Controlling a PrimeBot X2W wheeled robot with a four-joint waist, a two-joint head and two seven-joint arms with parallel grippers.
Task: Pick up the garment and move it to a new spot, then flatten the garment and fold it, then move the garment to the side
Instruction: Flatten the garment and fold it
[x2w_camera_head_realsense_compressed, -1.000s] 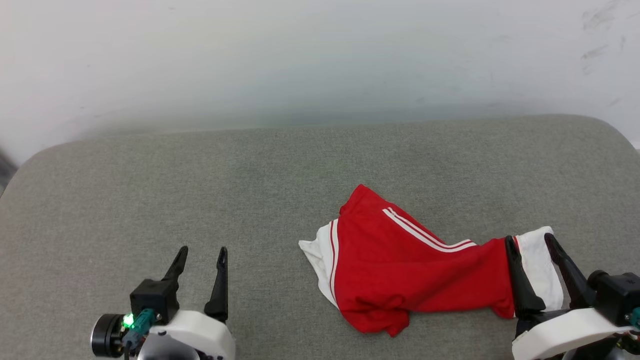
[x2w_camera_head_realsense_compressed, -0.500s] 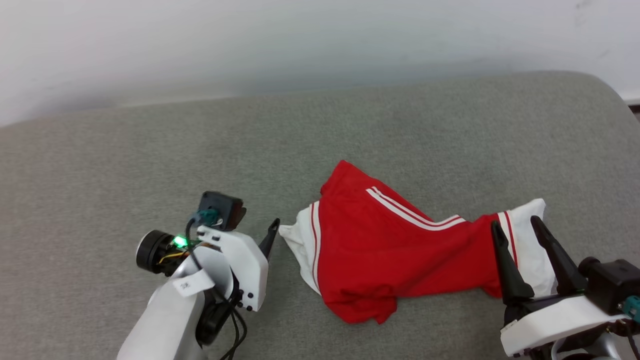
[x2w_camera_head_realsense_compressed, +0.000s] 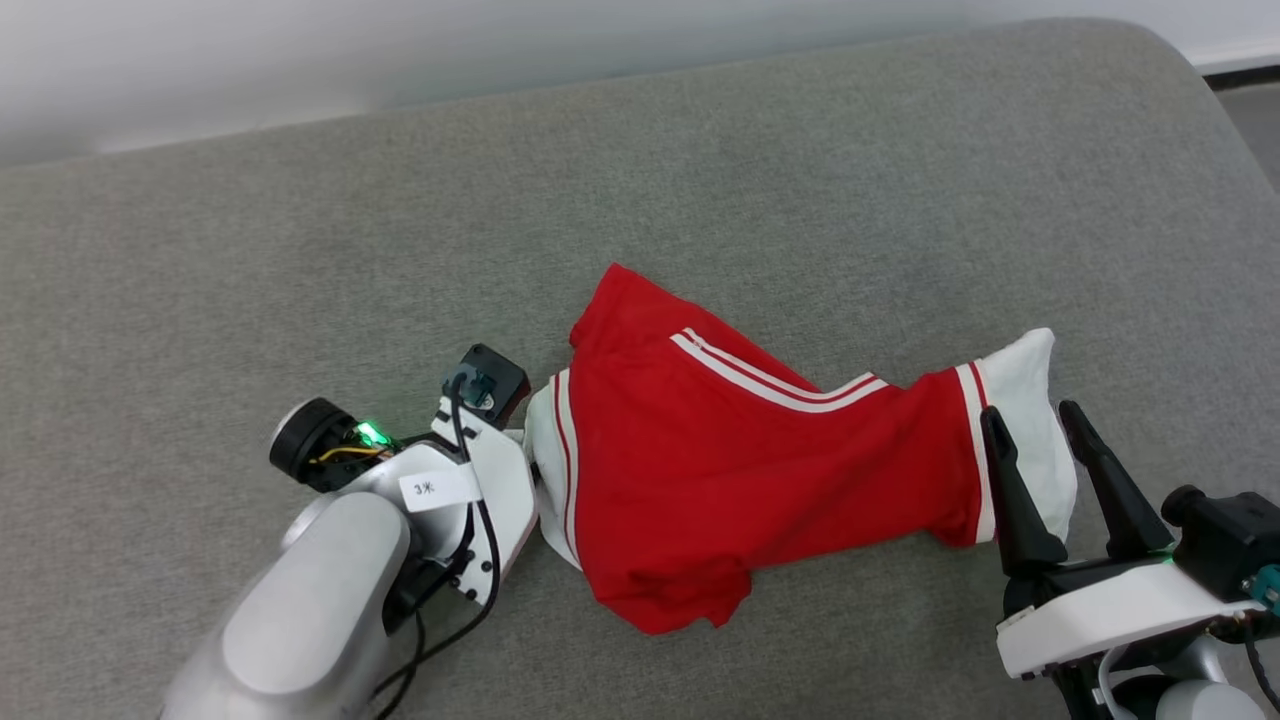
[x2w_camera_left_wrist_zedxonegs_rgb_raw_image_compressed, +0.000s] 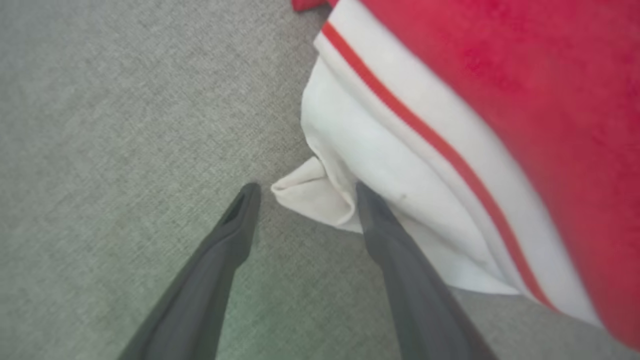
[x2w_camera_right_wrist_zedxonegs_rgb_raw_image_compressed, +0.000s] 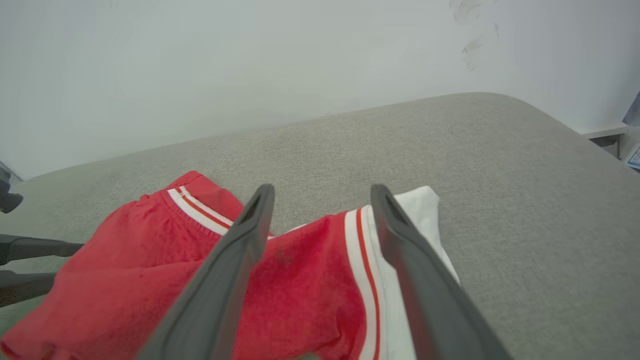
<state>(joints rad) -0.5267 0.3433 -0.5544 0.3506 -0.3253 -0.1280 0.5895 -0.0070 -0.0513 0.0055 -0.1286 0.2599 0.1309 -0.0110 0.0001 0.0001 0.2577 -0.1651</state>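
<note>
1. The garment (x2w_camera_head_realsense_compressed: 740, 480) is found lying crumpled on a grey cushioned surface (x2w_camera_head_realsense_compressed: 300, 250), right of centre in the head view and toward the robot's side. The red body is bunched and creased. A double white stripe is seen running diagonally across it, and white sleeve cloth with a red-and-white edge is noted at each end.
2. The left gripper (x2w_camera_left_wrist_zedxonegs_rgb_raw_image_compressed: 304, 196) is set at the garment's left end with its jaws spread wide. In the left wrist view the folded white corner is seen between the two dark fingers. One finger is over bare grey fabric and the other lies against the white cloth. Nothing is clamped.
3. The right gripper (x2w_camera_head_realsense_compressed: 1030, 412) is placed at the garment's right end, also spread wide. Its fingers are seen on either side of the striped edge where red meets white. Contact with the cloth cannot be judged.
4. A green light (x2w_camera_head_realsense_compressed: 372, 433) is lit on the left wrist housing.
5. A pale wall (x2w_camera_right_wrist_zedxonegs_rgb_raw_image_compressed: 200, 75) is recorded behind the far rounded edge of the surface.
</note>
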